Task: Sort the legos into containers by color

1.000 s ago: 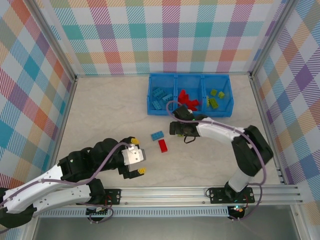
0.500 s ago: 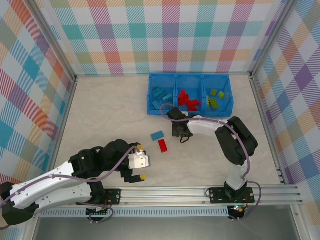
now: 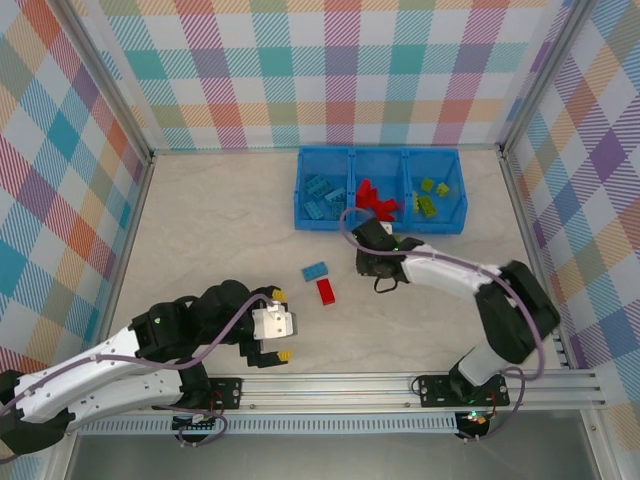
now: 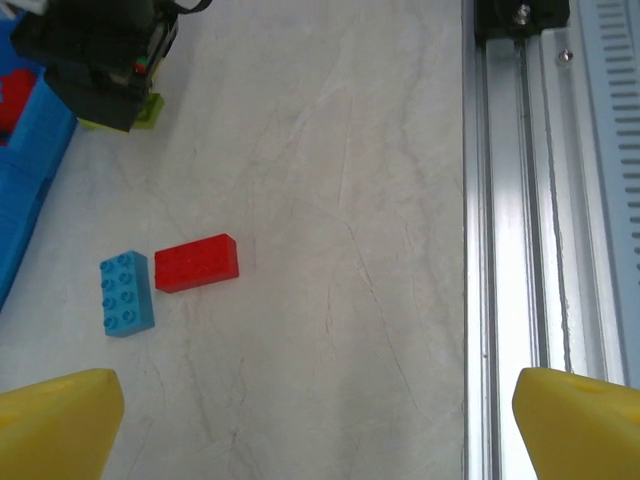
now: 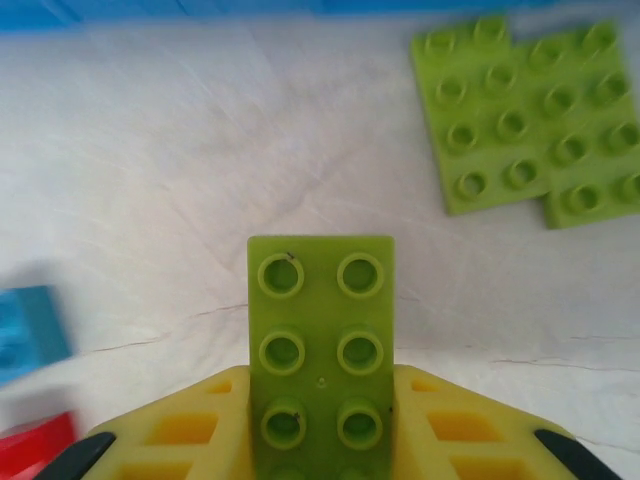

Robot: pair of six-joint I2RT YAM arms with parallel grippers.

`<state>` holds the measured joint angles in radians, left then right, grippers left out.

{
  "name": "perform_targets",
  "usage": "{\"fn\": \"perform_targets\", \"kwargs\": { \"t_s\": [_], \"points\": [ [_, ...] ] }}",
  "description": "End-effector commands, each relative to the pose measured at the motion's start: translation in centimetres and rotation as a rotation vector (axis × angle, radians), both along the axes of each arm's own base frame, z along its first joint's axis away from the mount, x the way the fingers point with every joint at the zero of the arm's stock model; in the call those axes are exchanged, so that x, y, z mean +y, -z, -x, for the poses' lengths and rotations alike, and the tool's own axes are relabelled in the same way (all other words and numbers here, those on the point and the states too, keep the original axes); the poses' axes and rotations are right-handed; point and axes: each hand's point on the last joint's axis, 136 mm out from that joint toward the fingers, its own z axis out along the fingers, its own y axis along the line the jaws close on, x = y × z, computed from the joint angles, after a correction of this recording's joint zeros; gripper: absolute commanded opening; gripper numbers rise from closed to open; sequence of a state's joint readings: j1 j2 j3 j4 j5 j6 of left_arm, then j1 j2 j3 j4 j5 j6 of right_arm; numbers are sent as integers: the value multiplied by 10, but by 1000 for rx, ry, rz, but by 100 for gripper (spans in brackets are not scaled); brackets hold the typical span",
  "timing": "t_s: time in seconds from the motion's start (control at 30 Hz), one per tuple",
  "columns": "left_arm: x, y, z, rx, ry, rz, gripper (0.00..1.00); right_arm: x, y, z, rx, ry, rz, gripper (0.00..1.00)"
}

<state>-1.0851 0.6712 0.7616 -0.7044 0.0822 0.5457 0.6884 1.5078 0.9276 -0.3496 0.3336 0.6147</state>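
My right gripper point(image 5: 320, 410) is shut on a lime green lego point(image 5: 320, 330), whose studded face sticks out between the yellow fingers point(image 5: 165, 430). From above, the right gripper point(image 3: 372, 262) hangs just in front of the blue containers point(image 3: 300, 195), which hold blue, red and green legos in the left, middle and right compartments. A blue lego point(image 3: 315, 270) and a red lego point(image 3: 326, 291) lie side by side on the table, seen as the blue lego point(image 4: 126, 292) and red lego point(image 4: 197, 262) in the left wrist view. My left gripper point(image 3: 280, 326) is open and holds nothing.
Two flat lime green plates point(image 5: 525, 120) lie on the table just beyond the held lego. The aluminium rail point(image 4: 520, 200) runs along the near edge by my left gripper point(image 4: 320, 430). Checked walls close in the table on three sides.
The right gripper has shut on the lime green lego and shifted slightly right. The left arm has drawn back a little toward the rail, its jaws still wide.
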Motion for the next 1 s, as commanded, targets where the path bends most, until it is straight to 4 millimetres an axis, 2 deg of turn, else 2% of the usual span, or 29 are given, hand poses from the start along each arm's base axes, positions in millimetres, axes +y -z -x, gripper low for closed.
{"fn": "perform_targets", "kwargs": {
  "t_s": [0.0,0.13,0.23,0.33,0.43,0.5,0.57,0.6,0.67,0.77,0.83,0.97],
  "points": [
    [-1,-17,-8,-55,-54,91,100,-17,-47,-12,-137,26,-28,29],
    [7,-33,-19,-103,-136,167,100,-65,-94,-43,-254,104,-16,28],
    [11,-34,-24,-120,-168,186,100,-105,-111,-81,-295,165,39,28],
    [12,-33,-25,-113,-173,184,100,-136,-107,-122,-272,214,41,27],
    [12,-32,-27,-100,-187,178,100,-156,-97,-161,-233,242,47,28],
    [11,-29,-28,-91,-192,168,100,-162,-93,-182,-212,253,60,39],
    [10,-28,-28,-80,-189,164,100,-167,-92,-196,-198,260,82,59],
    [10,-28,-27,-74,-187,164,100,-168,-93,-200,-190,267,88,63],
    [9,-29,-26,-71,-183,169,100,-168,-99,-202,-177,267,84,66],
    [10,-30,-26,-73,-183,177,100,-164,-111,-189,-199,273,32,70],
    [11,-31,-27,-74,-185,177,100,-158,-114,-173,-209,260,-25,71],
    [9,-30,-27,-66,-180,181,100,-140,-114,-123,-235,219,-160,71]
  ]
}}
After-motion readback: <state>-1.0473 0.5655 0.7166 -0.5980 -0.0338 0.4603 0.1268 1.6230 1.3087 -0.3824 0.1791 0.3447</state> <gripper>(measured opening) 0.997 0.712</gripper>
